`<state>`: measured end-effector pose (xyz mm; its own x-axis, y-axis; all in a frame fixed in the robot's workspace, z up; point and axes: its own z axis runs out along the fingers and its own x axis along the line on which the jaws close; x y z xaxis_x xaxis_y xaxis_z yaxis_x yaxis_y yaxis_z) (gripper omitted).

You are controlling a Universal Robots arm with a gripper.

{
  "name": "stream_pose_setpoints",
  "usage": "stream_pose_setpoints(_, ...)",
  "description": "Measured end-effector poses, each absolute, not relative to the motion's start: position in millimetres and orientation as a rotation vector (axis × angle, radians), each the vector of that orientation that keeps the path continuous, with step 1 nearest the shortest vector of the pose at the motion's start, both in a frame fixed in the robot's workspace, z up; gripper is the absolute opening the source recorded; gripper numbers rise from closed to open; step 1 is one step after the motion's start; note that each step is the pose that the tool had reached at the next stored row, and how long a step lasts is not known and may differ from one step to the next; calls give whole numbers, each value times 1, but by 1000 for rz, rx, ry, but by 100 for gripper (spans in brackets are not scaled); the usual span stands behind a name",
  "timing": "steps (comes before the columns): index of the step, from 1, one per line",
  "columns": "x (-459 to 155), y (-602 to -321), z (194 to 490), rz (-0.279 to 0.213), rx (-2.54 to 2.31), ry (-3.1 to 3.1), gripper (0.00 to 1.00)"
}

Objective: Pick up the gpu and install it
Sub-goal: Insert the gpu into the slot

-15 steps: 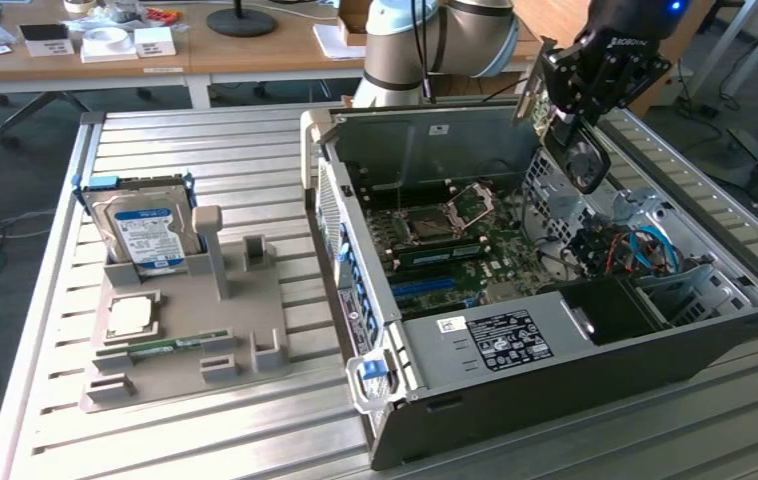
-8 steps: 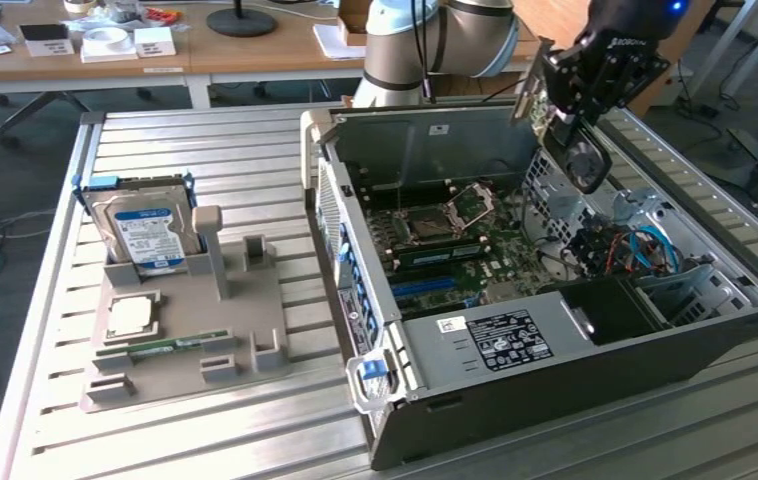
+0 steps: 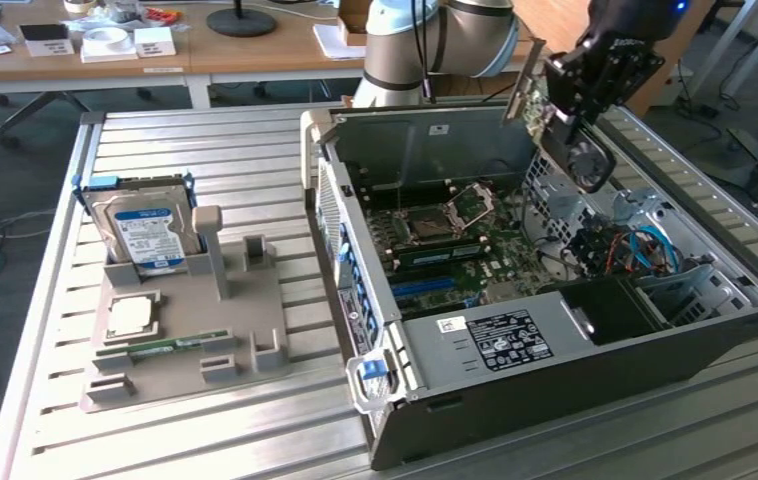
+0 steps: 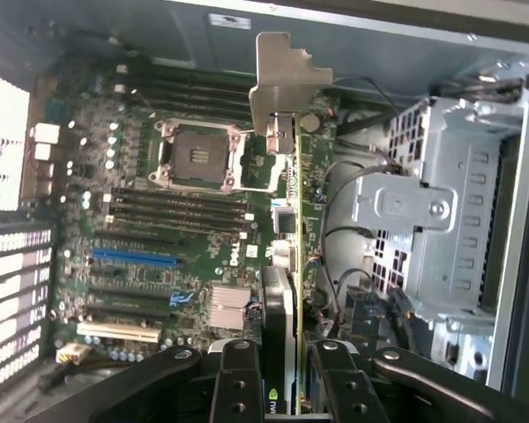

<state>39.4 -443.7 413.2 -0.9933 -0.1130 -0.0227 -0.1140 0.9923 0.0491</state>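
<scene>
We see a slatted bench (image 3: pixel 219 140) carrying an open case (image 3: pixel 553 360), laid on its side toward the edge at the exterior view's right, its motherboard (image 4: pixel 159 220) exposed. The gripper (image 4: pixel 286 379) hangs over the case. Its fingers (image 4: pixel 238 388) clamp the gpu (image 4: pixel 282 300) edge-on, with the bracket (image 4: pixel 282 79) at the card's far end.

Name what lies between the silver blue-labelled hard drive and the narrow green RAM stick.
A pale square chip on the grey holder; exterior view.
</scene>
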Motion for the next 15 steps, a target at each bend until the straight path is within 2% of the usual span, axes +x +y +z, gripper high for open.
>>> stream_pose_setpoints(15, 39, -444, 413, 82, -600, 3070, 27)
